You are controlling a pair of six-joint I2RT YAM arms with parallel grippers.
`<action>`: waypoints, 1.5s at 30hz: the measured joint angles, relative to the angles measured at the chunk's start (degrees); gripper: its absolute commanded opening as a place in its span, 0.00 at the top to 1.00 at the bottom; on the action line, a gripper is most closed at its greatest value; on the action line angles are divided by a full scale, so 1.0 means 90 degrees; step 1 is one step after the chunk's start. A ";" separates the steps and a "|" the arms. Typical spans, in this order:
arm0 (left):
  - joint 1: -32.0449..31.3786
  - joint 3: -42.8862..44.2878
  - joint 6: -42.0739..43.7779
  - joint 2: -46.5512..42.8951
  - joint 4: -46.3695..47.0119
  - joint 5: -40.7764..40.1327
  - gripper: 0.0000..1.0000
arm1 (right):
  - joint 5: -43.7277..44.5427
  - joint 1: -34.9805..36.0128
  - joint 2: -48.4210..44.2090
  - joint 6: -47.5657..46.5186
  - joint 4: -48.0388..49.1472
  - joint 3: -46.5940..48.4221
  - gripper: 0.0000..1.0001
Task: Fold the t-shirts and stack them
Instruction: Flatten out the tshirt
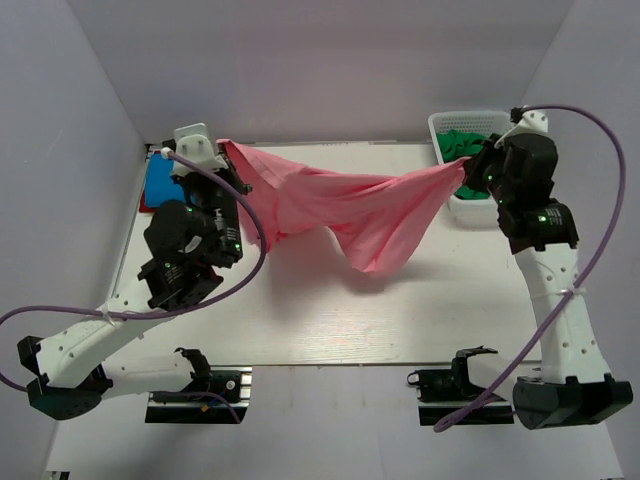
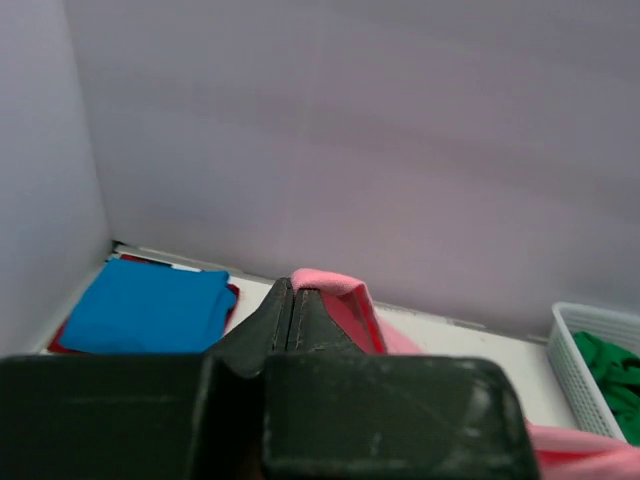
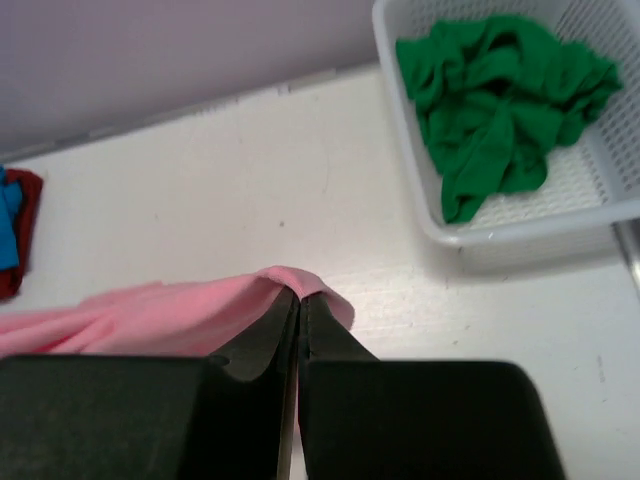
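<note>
green shirts [image 1: 462,146] in basket [image 1: 468,118], blue shirt [image 1: 158,181] — left

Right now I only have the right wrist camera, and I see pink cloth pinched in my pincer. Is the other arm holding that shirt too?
Observer: Yes, the left pincer is shut on the other end of the salmon pink t-shirt, near the back left corner.
Operator: Is it lying flat?
Observer: No, it hangs stretched from there to the right pincer, its middle sagging toward the table.
Operator: What is stacked so far?
Observer: A folded bright blue t-shirt lies on a red t-shirt by the left wall.
</note>
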 measured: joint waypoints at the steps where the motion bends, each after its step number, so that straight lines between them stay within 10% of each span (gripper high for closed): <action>1: 0.0000 0.0017 0.0270 -0.0024 0.0182 -0.0066 1.00 | 0.0073 0.0000 -0.0061 -0.0066 0.0005 0.0136 1.00; 22: -0.0007 0.2810 0.2339 -0.0816 0.0726 0.0172 1.00 | 0.1341 0.0010 -0.1989 -0.1112 -0.0223 0.1377 1.00; 37: -0.0010 0.3961 0.0129 -0.0787 -0.2591 0.2533 1.00 | 0.0464 0.0005 -0.3009 -0.1144 -0.0675 0.2402 1.00; 45: -0.0010 0.3784 -0.0155 -0.0860 -0.2652 0.2705 1.00 | 0.0267 0.0000 -0.3305 -0.1083 -0.0568 0.2166 1.00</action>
